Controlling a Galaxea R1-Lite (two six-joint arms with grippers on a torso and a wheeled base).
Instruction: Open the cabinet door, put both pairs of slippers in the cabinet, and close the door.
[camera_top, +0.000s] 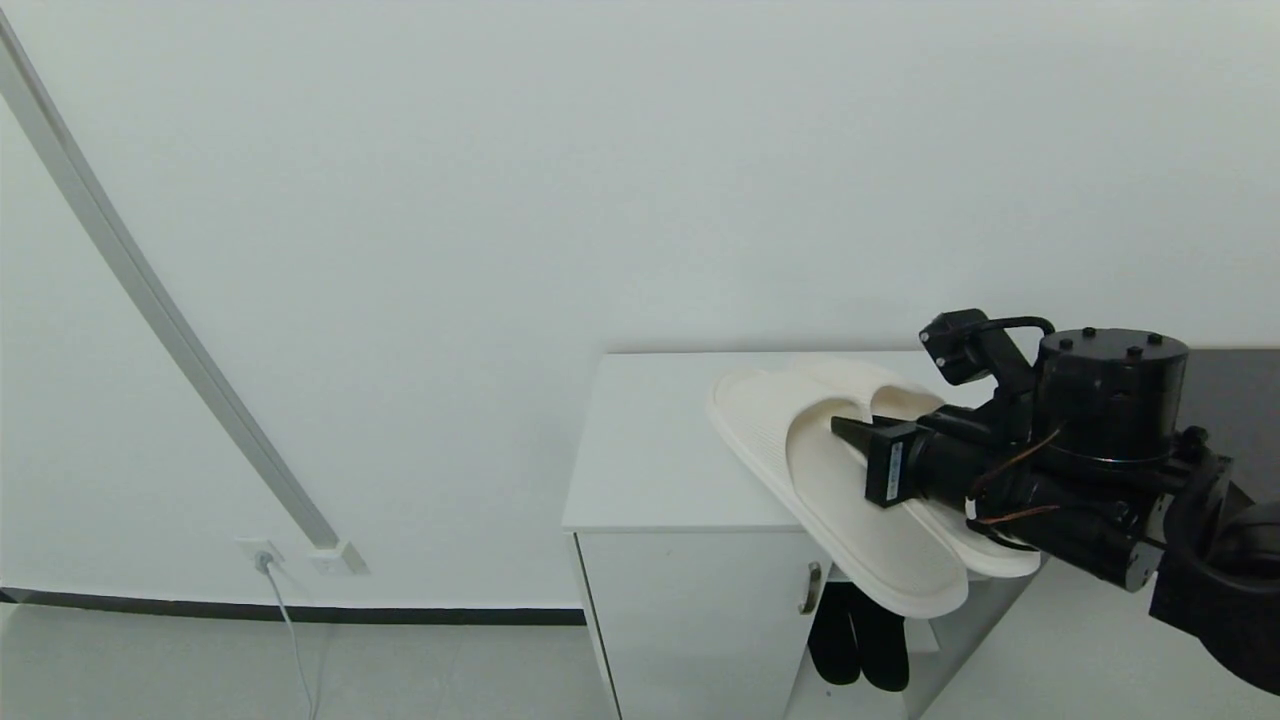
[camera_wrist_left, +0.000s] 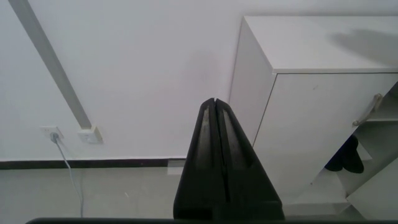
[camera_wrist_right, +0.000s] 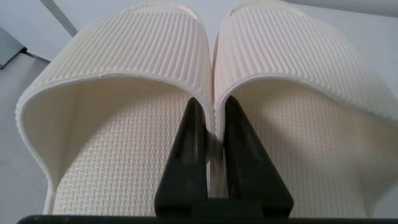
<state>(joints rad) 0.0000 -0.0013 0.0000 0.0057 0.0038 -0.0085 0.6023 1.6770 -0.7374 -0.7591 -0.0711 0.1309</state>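
A pair of white slippers (camera_top: 770, 430) lies tilted over the top of the white cabinet (camera_top: 650, 450), heels sticking out past its front edge. My right gripper (camera_top: 845, 428) is shut on their two inner edges, pinching both slippers (camera_wrist_right: 143, 68) together between its black fingers (camera_wrist_right: 189, 137). A pair of black slippers (camera_top: 860, 640) stands on a shelf inside the cabinet's open right side. The left door (camera_top: 690, 620) with its metal handle (camera_top: 811, 588) is closed. My left gripper (camera_wrist_left: 215, 102) is shut on nothing, low and to the left of the cabinet (camera_wrist_left: 311, 43); the black slippers (camera_wrist_left: 346, 157) show past it.
A white wall stands behind the cabinet. A grey slanted strip (camera_top: 150, 290) runs down it to a wall socket with a plugged cable (camera_top: 262, 557). A dark surface (camera_top: 1235, 390) adjoins the cabinet's right. Open floor lies to the cabinet's left.
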